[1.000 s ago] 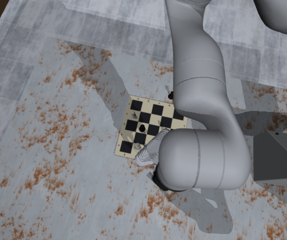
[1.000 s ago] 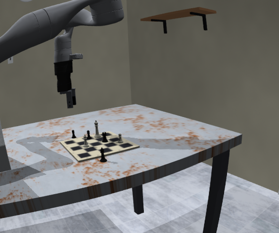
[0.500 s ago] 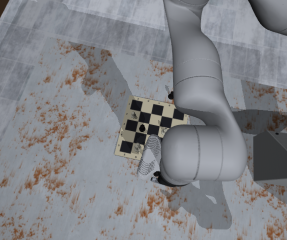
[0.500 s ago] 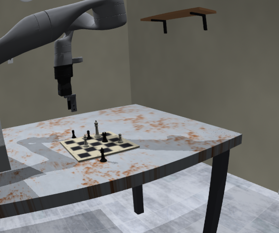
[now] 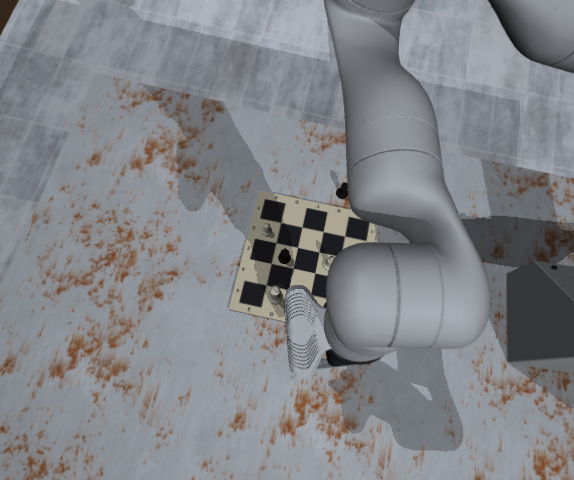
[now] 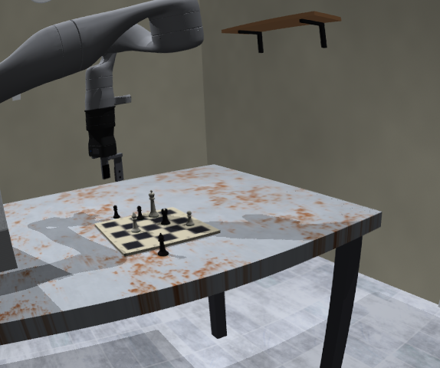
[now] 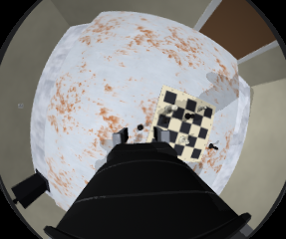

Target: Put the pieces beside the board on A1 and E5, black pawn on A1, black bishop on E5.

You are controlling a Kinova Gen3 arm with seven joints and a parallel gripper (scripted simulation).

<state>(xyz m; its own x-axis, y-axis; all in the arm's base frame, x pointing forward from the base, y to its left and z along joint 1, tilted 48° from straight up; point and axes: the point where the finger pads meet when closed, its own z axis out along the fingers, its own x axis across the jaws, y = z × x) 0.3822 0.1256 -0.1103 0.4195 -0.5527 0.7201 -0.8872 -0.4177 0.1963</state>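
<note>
Rust-stained grey table [image 6: 275,205] on dark legs, exterior view. At centre-left lies the chessboard [image 6: 202,232]; a black bishop [image 6: 162,245] stands just off its near edge, a black pawn [image 6: 116,211] off its far-left edge.

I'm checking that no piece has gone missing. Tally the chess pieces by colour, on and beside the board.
Black chess pieces: 4
White chess pieces: 3
Total: 7

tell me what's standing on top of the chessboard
Exterior view: on the chessboard stand three pale pieces, tallest, and two black ones. In the top view the arm covers part of it.
</note>
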